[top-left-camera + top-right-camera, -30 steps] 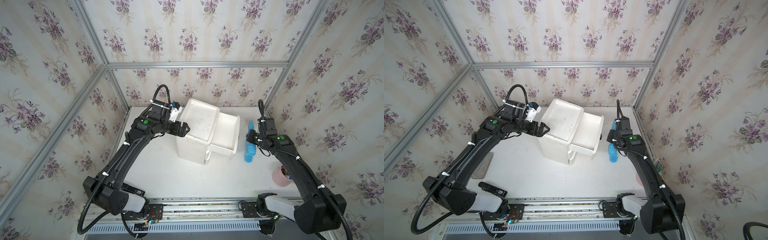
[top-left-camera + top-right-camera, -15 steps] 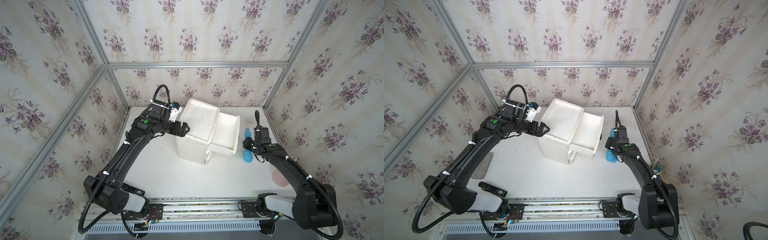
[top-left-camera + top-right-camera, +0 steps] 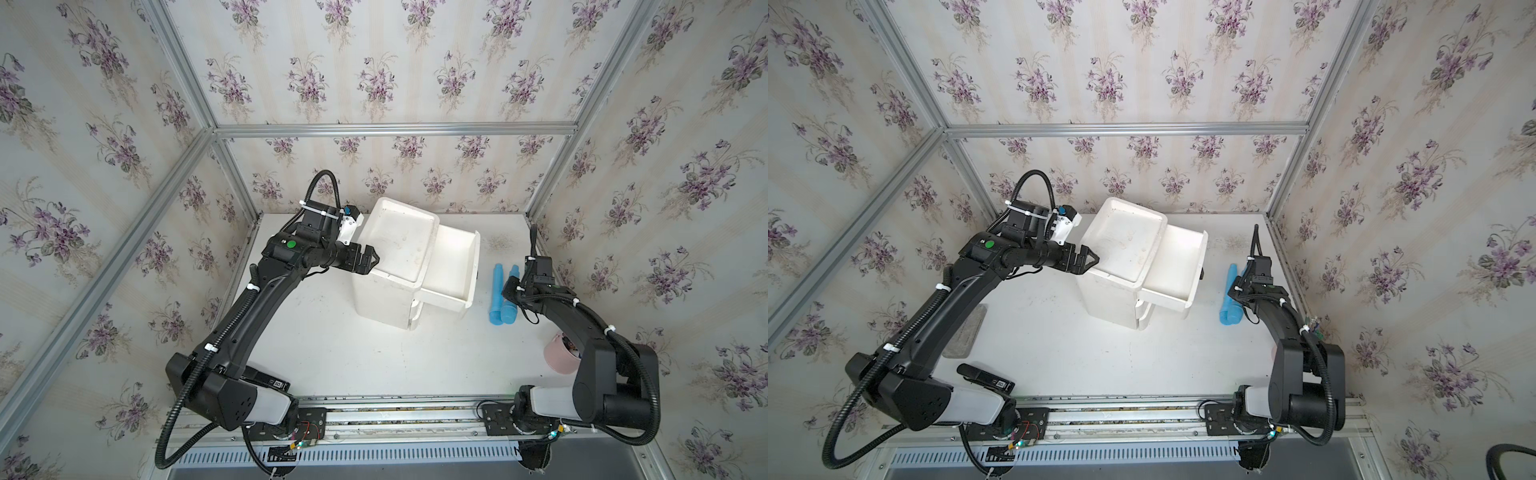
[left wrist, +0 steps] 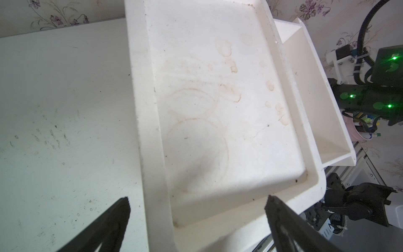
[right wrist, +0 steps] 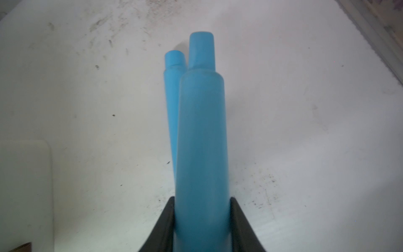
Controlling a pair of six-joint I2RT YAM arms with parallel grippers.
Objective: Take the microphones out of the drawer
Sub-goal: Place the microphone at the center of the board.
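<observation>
1. Microphone [image 5: 201,139], a long blue thing, sat right between the two black jaws of the right gripper [image 5: 202,199].
2. The jaws were pressed on its thick end, one on each side, so they were clamped on it.
3. Its thin end stuck out past the jaws and pointed toward the back wall.
4. In a top view the microphone [image 3: 509,313] was out of the drawer [image 3: 453,266], over the white table [image 3: 332,340] and just beside the drawer's front.
5. I could not tell whether it touched the table.
6. Another blue tube [image 5: 172,91] lay on the table right next to the microphone, on the drawer's side, pointing the same way.
7. The drawer was pulled out of the white box [image 3: 399,249], and its inside looked bare white.
8. The left gripper [image 4: 197,199] hung at a corner of the box's top, with its jaws wide apart and nothing between them but that corner.
9. In both top views the left gripper was well apart from the microphone, with the box and the drawer between them.
10. A pink cup [image 3: 559,357] stood near the right arm.
</observation>
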